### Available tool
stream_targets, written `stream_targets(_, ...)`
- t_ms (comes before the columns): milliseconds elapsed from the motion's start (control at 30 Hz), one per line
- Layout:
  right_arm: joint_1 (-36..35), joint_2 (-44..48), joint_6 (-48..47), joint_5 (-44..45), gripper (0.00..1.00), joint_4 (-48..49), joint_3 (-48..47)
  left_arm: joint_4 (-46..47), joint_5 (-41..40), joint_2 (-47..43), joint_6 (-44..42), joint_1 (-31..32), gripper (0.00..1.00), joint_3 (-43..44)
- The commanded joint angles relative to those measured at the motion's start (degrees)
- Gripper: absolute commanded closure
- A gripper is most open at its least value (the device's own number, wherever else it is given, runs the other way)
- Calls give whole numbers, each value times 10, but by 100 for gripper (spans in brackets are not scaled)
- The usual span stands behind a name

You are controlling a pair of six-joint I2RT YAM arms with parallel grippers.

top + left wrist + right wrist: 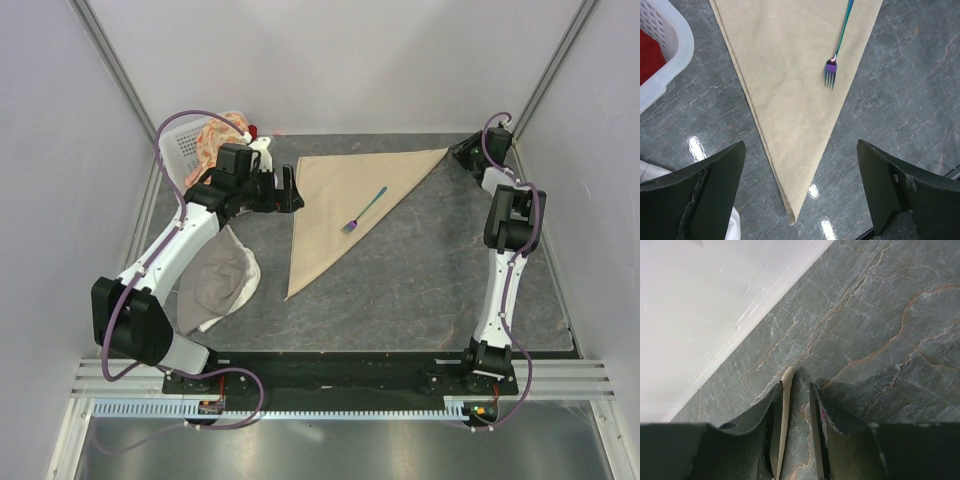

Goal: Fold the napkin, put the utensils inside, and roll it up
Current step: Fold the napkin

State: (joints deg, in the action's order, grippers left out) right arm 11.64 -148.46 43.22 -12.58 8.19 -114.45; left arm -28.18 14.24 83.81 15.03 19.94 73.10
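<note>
Since fork (pixel 830 70) lies on napkin (pixel 785 85), fold in its far right corner first. L gripper (pixel 801 145) gapes; R gripper (pixel 794 390) ajar astride napkin's far corner.

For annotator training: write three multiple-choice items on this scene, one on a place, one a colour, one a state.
1. The fork lies: A in a bowl; B on the napkin; C on the floor.
2. Its handle is: A red; B gold; C teal-blue.
3. The left claw is: A open; B shut on the fork; C shut on the napkin.
B, it rests on the beige cloth; C, the handle shines teal-blue; A, its fingers stand wide apart, holding nothing.
</note>
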Motion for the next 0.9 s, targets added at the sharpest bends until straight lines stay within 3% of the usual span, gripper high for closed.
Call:
stream_targets(0, -11, -37, -13, 7, 64, -59, 2, 16, 18, -1, -2, -3, 0, 15)
stream_targets(400, -11, -22, 43, -39, 55, 24, 60, 17, 23, 1, 2, -4, 0, 15)
stream_targets(667, -11, -10, 43, -36, 55, 34, 91, 16, 27, -3, 4, -4, 0, 15)
stream_targets(867, -5, 19, 64, -39, 46, 80, 151, 16, 31, -3, 5, -5, 0, 15)
